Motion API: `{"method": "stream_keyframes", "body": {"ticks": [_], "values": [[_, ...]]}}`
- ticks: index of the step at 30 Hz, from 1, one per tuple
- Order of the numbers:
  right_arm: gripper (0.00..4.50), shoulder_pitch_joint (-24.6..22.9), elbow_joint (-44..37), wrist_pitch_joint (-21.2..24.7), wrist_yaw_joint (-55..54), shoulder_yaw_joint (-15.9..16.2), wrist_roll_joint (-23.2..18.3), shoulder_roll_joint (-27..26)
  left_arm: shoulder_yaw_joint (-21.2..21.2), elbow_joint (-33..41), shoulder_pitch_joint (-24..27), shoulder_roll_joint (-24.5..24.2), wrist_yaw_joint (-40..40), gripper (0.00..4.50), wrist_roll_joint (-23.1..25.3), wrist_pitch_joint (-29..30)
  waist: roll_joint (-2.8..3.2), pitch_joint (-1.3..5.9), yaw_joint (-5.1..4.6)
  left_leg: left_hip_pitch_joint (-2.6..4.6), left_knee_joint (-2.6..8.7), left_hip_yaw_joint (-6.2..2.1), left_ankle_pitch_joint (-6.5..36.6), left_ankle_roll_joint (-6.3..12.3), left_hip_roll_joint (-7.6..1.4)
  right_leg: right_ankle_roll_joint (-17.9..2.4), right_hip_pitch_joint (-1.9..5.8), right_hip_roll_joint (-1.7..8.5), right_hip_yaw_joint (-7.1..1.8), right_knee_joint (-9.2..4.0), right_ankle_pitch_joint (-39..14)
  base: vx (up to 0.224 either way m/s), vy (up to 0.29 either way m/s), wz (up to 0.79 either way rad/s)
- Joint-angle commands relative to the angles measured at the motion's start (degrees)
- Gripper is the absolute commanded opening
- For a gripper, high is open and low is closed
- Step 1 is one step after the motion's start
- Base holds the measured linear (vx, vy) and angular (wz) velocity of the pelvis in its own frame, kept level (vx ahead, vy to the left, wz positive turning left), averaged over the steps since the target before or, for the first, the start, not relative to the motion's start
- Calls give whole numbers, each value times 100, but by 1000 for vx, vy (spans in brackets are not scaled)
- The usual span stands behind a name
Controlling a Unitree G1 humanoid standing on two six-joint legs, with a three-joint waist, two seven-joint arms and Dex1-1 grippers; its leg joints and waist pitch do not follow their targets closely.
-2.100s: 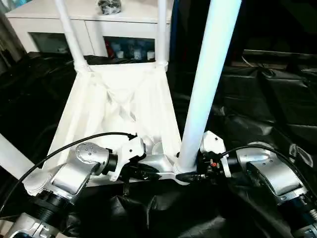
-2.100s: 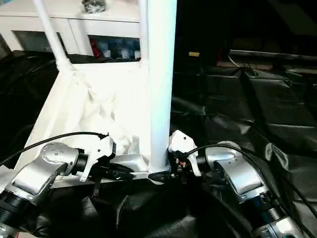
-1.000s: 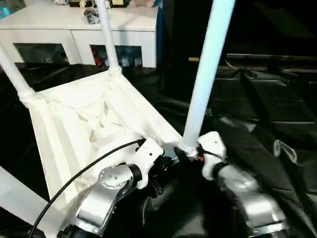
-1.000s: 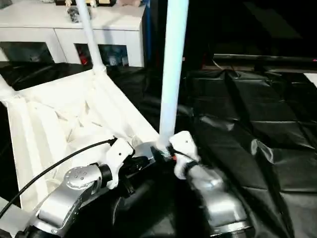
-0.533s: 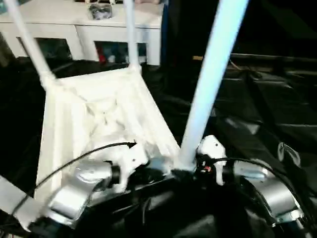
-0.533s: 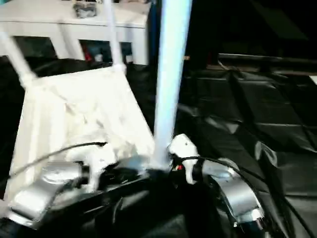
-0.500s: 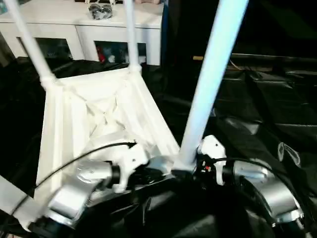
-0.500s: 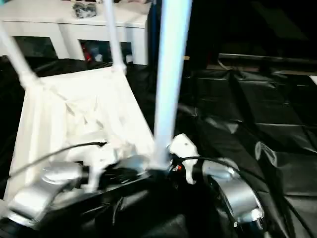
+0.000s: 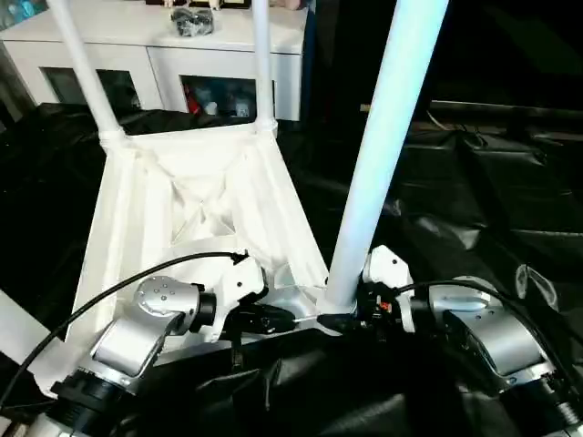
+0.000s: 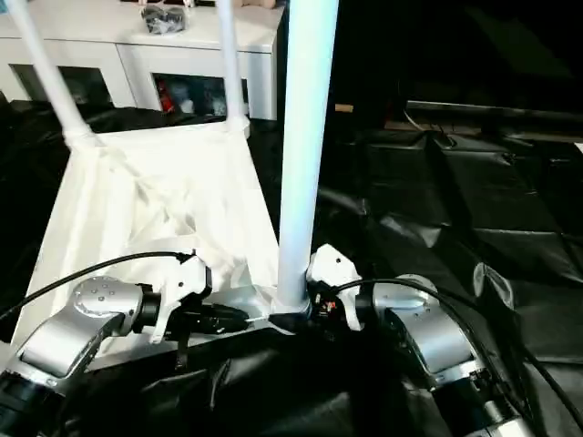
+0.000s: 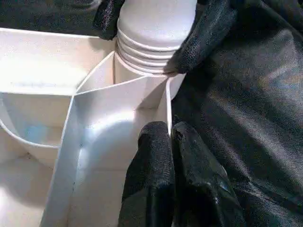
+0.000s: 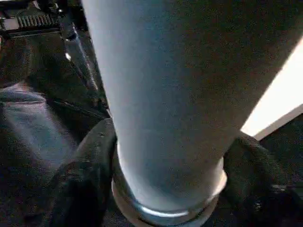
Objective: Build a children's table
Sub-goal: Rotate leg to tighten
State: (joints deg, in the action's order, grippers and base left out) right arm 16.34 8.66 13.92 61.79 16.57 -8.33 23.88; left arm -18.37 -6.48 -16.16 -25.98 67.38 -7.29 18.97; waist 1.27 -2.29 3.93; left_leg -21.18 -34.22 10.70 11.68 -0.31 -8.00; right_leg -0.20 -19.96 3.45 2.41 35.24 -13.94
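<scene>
The ribbed white plastic tabletop (image 9: 196,218) lies underside up on crinkled black sheeting (image 9: 474,200). The left gripper (image 11: 171,142) pinches its thin rim wall closed. Just beyond, the right gripper (image 12: 165,189) clasps the smooth tapered leg (image 9: 383,155) at its ringed base; the tube's long axis stands upright in the corner socket.
</scene>
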Motion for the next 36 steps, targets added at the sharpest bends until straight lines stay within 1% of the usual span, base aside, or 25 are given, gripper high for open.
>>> {"method": "stream_keyframes", "body": {"ticks": [1, 2, 5, 6, 9, 10, 12, 13, 14, 15, 18, 19, 20, 21, 22, 23, 24, 25, 26, 29, 30, 31, 32, 33, 36], "values": [[279, -51, -3, -109, 112, 305, -34, -228, -226, -142, -103, 87, 66, 0, 21, -90, 47, 234, -12, 111, 489, -272, 1264, 67, -589, -1526, 81, 611, -319, -409, -528, 0, 0, 0], [278, -94, -25, -99, 84, 315, -32, -247, -228, -147, -94, 88, 54, 0, 30, -87, 22, 222, -28, 121, 498, -267, 1354, 42, -591, -1520, 72, 598, -321, -424, -600, 0, 0, 0], [274, -194, -61, -107, -9, 329, -17, -300, -248, -145, -69, 91, 46, 0, 45, -97, 35, 221, -39, 128, 514, -277, 1453, -3, -596, -1501, 73, 599, -325, -430, -705, 0, 0, 0], [274, -228, -43, -99, -96, 320, -4, -346, -248, -164, -75, 118, -8, 0, 56, -83, 88, 217, -39, 132, 515, -282, 1494, -30, -596, -1499, 62, 603, -329, -430, -737, 0, 0, 0], [272, -301, 101, -131, -523, 250, 98, -547, -244, -274, -120, 275, -350, 0, 188, -89, 72, 185, -64, 145, 541, -287, 1870, -161, -592, -1416, 41, 616, -345, -491, -1239, 0, 0, 0], [272, -337, 238, -181, -843, 160, 139, -727, -194, -384, -172, 449, -677, 0, 273, -25, 95, 172, -71, 152, 544, -296, 1977, -194, -587, -1387, 27, 621, -348, -502, -1432, 0, 0, 0], [272, -354, 424, -78, -1257, 1, 116, -985, -143, -490, -241, 681, -1087, 0, 369, 122, 73, 124, -89, 216, 544, -323, 2480, -343, -574, -1201, -34, 645, -353, -599, -2364, -26, 1, -1], [272, -355, 634, -50, -1811, -122, 195, -1287, -124, -591, -326, 972, -1525, 0, 474, 261, 111, 112, -110, 229, 553, -353, 2673, -438, -572, -1080, -62, 655, -367, -628, -2727, -54, 6, -4], [272, -355, 634, -50, -1811, -122, 195, -1287, -124, -591, -326, 972, -1525, 0, 474, 261, 106, 99, -123, 236, 567, -360, 2766, -487, -578, -1021, -80, 653, -368, -651, -2880, -54, 6, -4], [272, -315, 929, 168, -2613, -292, 300, -1751, -83, -745, -459, 1453, -2189, 0, 582, 502, 127, 106, -148, 256, 587, -409, 2962, -586, -568, -841, -93, 648, -351, -674, -3125, -61, 13, -7], [272, -202, 1216, 273, -3372, -345, 517, -2124, -46, -896, -560, 1883, -2751, 0, 666, 588, 123, 90, -223, 223, 621, -477, 3317, -676, -529, -599, -92, 629, -280, -693, -3446, -56, 30, -14], [272, -157, 1304, 290, -3576, -336, 591, -2223, -40, -939, -585, 2004, -2891, 0, 683, 595, 136, 89, -271, 244, 615, -507, 3502, -682, -517, -509, -111, 639, -269, -729, -3562, 0, 0, 0], [272, -114, 1369, 190, -3666, -199, 721, -2297, -59, -951, -589, 2135, -3008, 0, 692, 591, 225, 82, -300, 229, 632, -534, 3685, -694, -512, -447, -98, 644, -252, -742, -3590, 0, 0, 0], [272, -110, 1370, 123, -3649, -128, 766, -2309, -68, -941, -582, 2169, -3037, 0, 696, 589, 197, 85, -330, 227, 643, -539, 3774, -701, -511, -425, -91, 623, -233, -762, -3528, -27, 40, -19], [272, -114, 1365, 65, -3616, -102, 762, -2325, -102, -903, -553, 2168, -2996, 0, 694, 573, 184, 95, -366, 160, 687, -581, 3843, -693, -511, -410, -23, 619, -199, -742, -3299, -18, 44, -20], [272, -122, 1375, 18, -3611, -117, 772, -2359, -112, -885, -531, 2179, -2969, 0, 716, 559, 216, 103, -361, 153, 700, -586, 3863, -692, -514, -414, -15, 619, -197, -732, -3187, -18, 44, -20], [272, -124, 1372, 21, -3585, -136, 752, -2369, -120, -876, -521, 2174, -2951, 0, 726, 548, 203, 110, -381, 174, 700, -567, 3833, -657, -514, -470, -47, 615, -217, -733, -2956, 0, 0, 0], [328, -128, 1338, 48, -3448, -217, 642, -2394, -155, -822, -475, 2136, -2835, 0, 747, 489, 209, 124, -374, 212, 680, -529, 3680, -600, -512, -562, -86, 631, -257, -750, -2788, 0, 0, 0], [342, -128, 1338, 48, -3448, -217, 642, -2394, -155, -822, -475, 2136, -2835, 0, 747, 489, 204, 126, -379, 207, 672, -517, 3558, -563, -514, -615, -87, 641, -276, -752, -2693, 0, 0, 0], [361, -85, 1137, 143, -3007, -253, 516, -2228, -210, -612, -350, 1941, -2485, 0, 721, 399, 197, 134, -378, 143, 679, -487, 3166, -440, -536, -795, -50, 643, -312, -708, -2282, 0, 0, 0], [377, -61, 1076, 132, -2874, -205, 530, -2116, -225, -553, -317, 1868, -2380, 0, 694, 397, 202, 156, -376, 87, 690, -469, 2806, -363, -544, -896, 11, 629, -307, -650, -1836, 0, 0, 0], [377, -46, 988, 111, -2673, -141, 520, -1967, -249, -503, -286, 1774, -2263, 0, 657, 350, 202, 156, -376, 87, 690, -469, 2806, -363, -544, -896, 11, 629, -307, -650, -1836, 56, -5, -7], [377, -46, 988, 111, -2673, -141, 520, -1967, -249, -503, -286, 1774, -2263, 0, 657, 350, 207, 183, -360, 73, 673, -440, 2478, -273, -556, -978, 34, 629, -314, -619, -1432, 56, -5, -7], [377, -48, 757, 72, -2163, -43, 457, -1631, -293, -409, -227, 1557, -1995, 0, 588, 287, 198, 194, -332, 109, 640, -392, 2263, -145, -556, -1090, 16, 621, -318, -626, -1265, 51, -18, -1], [377, -59, 462, 39, -1469, -1, 331, -1176, -318, -303, -169, 1253, -1620, 0, 548, 181, 169, 202, -291, 127, 586, -331, 2035, 34, -547, -1179, 2, 625, -345, -642, -1305, 20, -12, 3]]}}
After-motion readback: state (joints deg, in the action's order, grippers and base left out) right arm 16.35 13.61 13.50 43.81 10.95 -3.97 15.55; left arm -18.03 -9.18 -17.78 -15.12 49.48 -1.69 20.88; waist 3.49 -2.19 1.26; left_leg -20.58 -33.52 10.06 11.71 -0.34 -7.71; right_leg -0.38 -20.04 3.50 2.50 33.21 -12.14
